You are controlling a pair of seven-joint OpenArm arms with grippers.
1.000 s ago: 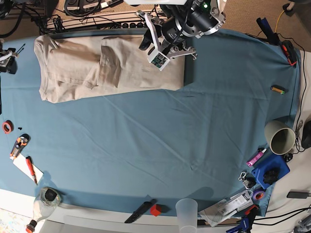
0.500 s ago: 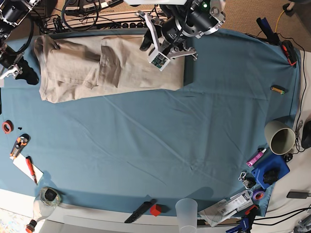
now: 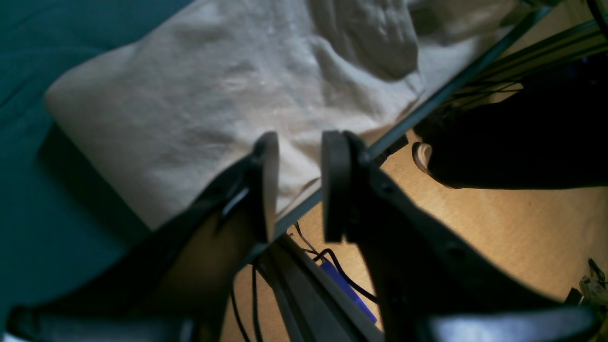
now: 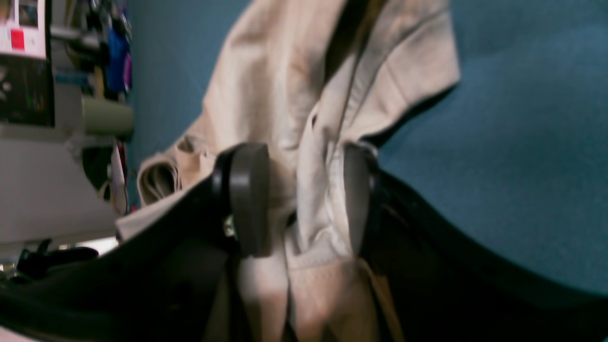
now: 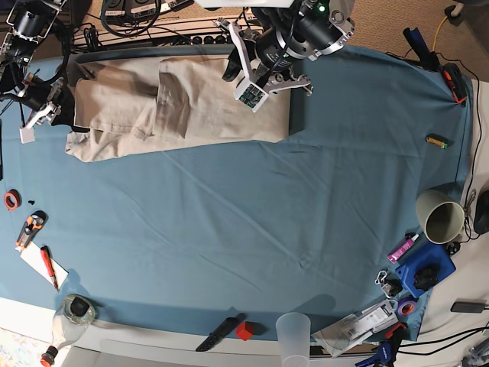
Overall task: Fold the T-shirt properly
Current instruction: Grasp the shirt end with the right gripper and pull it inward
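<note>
The beige T-shirt (image 5: 199,107) lies folded into a long band along the table's far edge. My right gripper (image 5: 57,107) is at its left end. In the right wrist view its jaws (image 4: 301,199) are still part open around bunched shirt fabric (image 4: 285,71), and that end is rumpled. My left gripper (image 5: 237,65) hovers over the shirt's far edge near the middle. In the left wrist view (image 3: 299,185) its jaws stand a little apart with nothing between them, above the shirt (image 3: 190,95) and the table's edge.
The blue-teal cloth (image 5: 252,229) covers the table. A green cup (image 5: 442,215), a blue box (image 5: 425,271) and small tools sit at the right. A clear cup (image 5: 293,330), a bottle (image 5: 72,313) and an orange cutter (image 5: 27,229) lie along the near and left sides. Cables run behind the far edge.
My right gripper has moved in from the left onto the shirt's left end, which has shifted right and bunched up. The left arm has barely moved.
</note>
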